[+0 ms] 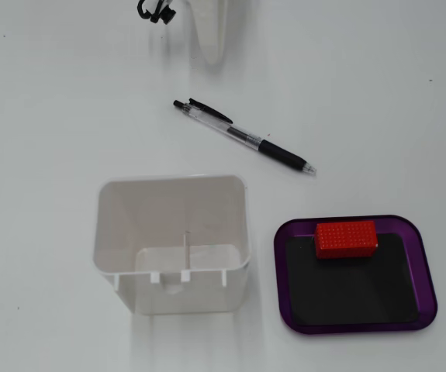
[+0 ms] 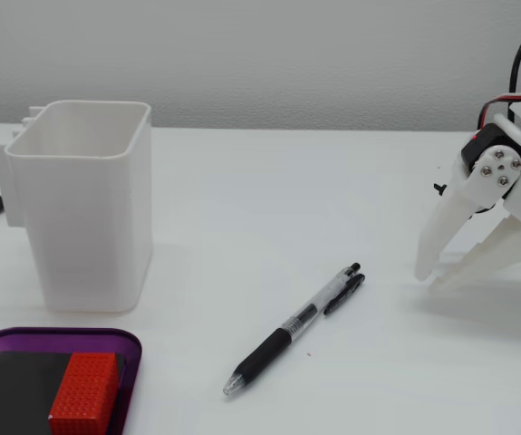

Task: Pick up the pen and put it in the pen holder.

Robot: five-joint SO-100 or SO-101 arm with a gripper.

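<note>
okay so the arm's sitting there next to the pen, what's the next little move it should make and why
Probably ease the gripper toward the pen and centre it over the barrel. The pen lies flat on the table, untouched, and the slightly parted fingers hold nothing. The white pen holder stands upright and open, so only the grasp is missing.

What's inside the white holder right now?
Holder looks empty in the top fixed view: only a thin molded rib on its floor. Pen lies outside. Near-wall corners are hidden.

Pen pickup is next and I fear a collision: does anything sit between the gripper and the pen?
Nothing visible does. Bare table separates the gripper from the pen; the holder and purple tray sit beyond it.
</note>
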